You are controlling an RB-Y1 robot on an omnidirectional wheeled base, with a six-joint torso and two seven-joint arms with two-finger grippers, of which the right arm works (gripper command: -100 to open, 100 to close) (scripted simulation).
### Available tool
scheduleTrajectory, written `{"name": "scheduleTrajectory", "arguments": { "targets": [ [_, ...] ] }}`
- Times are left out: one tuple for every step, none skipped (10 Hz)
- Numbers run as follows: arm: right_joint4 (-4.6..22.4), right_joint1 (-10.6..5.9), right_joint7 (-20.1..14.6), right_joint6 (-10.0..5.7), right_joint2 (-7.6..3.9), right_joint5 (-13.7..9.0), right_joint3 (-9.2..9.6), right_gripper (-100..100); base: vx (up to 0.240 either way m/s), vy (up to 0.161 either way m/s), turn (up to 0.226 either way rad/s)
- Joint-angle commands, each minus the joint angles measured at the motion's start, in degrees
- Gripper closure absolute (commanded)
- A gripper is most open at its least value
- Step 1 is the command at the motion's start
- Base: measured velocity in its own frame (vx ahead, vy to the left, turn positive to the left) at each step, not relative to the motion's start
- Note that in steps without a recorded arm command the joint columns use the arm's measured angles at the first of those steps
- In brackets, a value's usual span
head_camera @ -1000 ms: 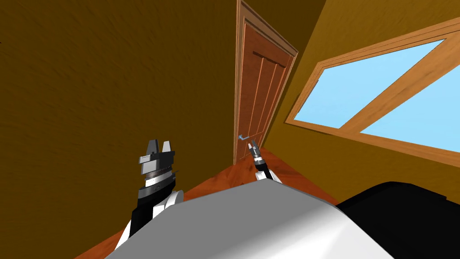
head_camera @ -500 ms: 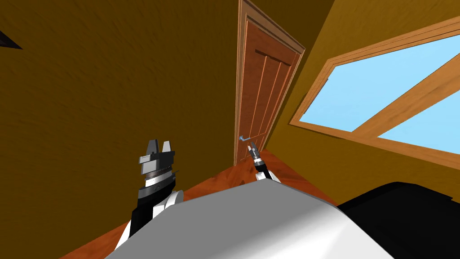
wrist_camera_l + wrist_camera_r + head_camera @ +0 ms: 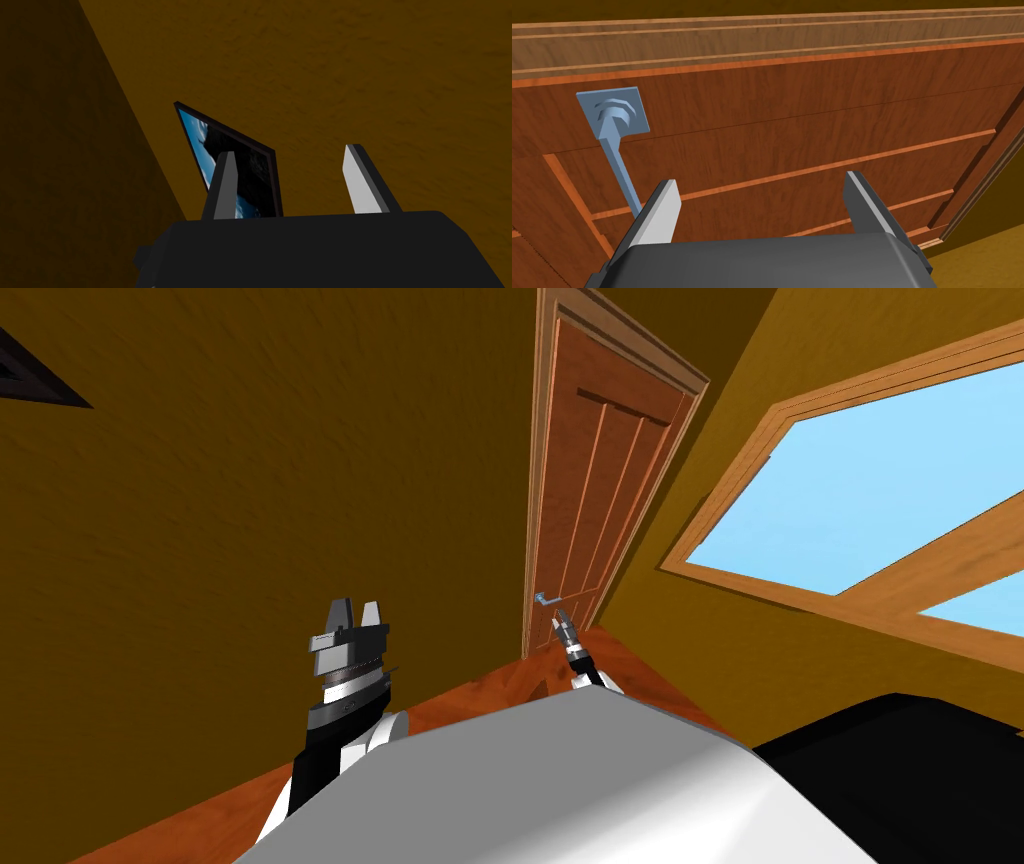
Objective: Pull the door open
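Ochre walls frame the shut wooden door, its blue lever handle just outside the open right gripper: sidestep to straddle it before closing; the left gripper hangs open.

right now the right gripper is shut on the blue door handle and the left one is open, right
Not quite. The right gripper is open, not shut on the blue handle: the right wrist view shows its fingers wide apart before the door, the handle running beside one finger, not between them. The left gripper is open, as you said.
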Motion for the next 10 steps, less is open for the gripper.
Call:
{"name": "scheduleTrajectory", "arguments": {
  "targets": [
    [2.40,-0.62,-0.20,-0.25,-0.16,-0.08,0.12,-100,0.024,-0.081,0.069],
    [4.81,-1.34,-0.62,-0.61,-0.61,-0.26,0.27,-100,0.023,-0.064,0.115],
    [6.85,-2.05,-1.03,-0.96,-1.04,-0.44,0.43,-100,0.040,-0.093,0.199],
    [7.49,-2.05,-1.03,-0.96,-1.04,-0.44,0.43,-100,0.024,-0.076,0.059],
    [9.57,-2.70,-1.41,-1.28,-1.44,-0.60,0.57,-100,0.017,-0.066,0.086],
    [9.81,-2.70,-1.41,-1.28,-1.44,-0.60,0.57,-100,0.009,-0.054,0.048],
    [11.52,-3.36,-1.79,-1.60,-1.84,-0.76,0.71,-100,0.005,-0.058,0.093],
    [13.81,-3.97,-2.14,-1.90,-2.21,-0.91,0.85,-100,0.013,-0.084,0.157],
    [16.15,-4.53,-2.47,-2.18,-2.55,-1.05,0.97,-100,0.025,-0.105,0.169],
    [18.31,-5.09,-2.80,-2.46,-2.89,-1.19,1.09,-100,0.015,-0.114,0.137]
  ]
}}
